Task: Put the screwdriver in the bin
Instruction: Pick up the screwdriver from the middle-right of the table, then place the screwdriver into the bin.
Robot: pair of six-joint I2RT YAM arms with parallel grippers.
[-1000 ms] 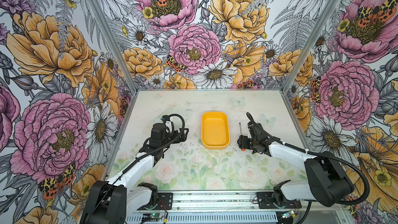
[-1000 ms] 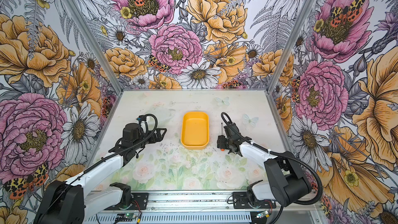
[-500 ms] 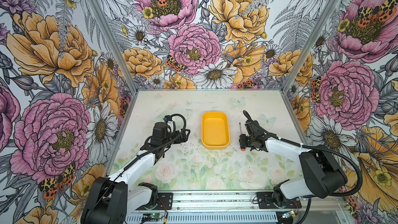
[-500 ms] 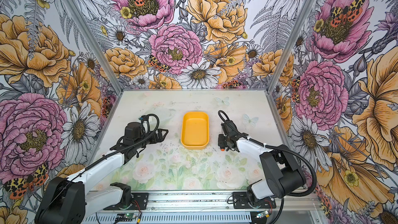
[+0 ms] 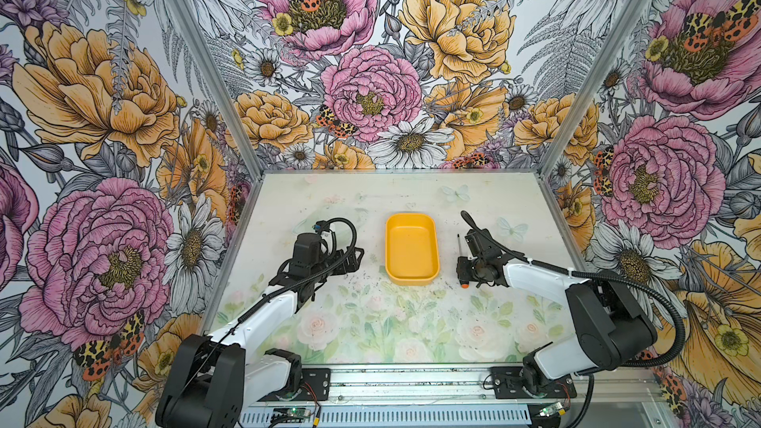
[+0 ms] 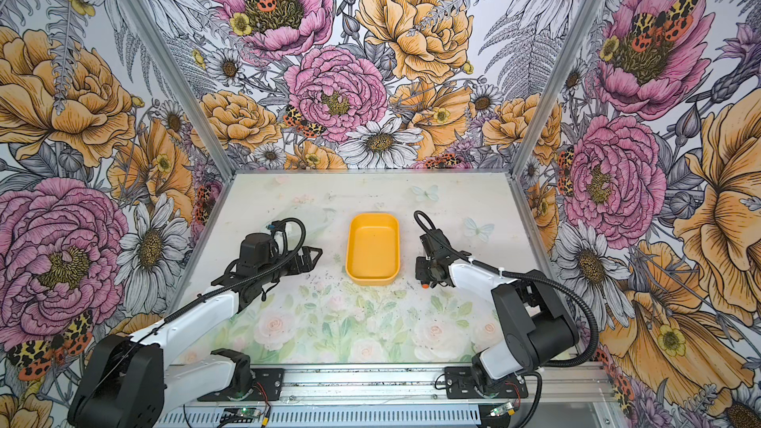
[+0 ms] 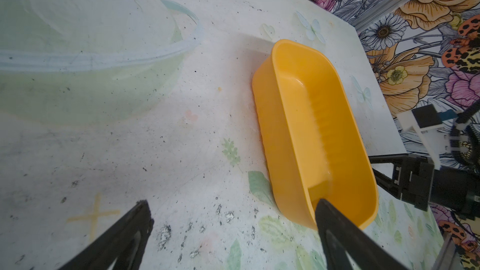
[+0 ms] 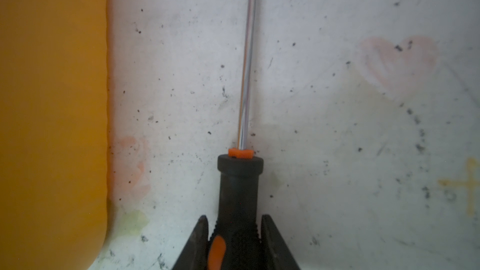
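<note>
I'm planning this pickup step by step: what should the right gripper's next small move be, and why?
Probably a short straight lift. The right gripper is shut on the screwdriver at its handle, but the shaft appears to lie flat on the table beside the bin, not in it. Raising it first should clear the bin's wall before moving across.

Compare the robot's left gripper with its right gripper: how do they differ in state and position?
The left gripper is open and empty; the right gripper is shut on the handle of the screwdriver. The left gripper sits left of the bin, the right gripper right of it. Both are black and close to the bin's near end.
</note>
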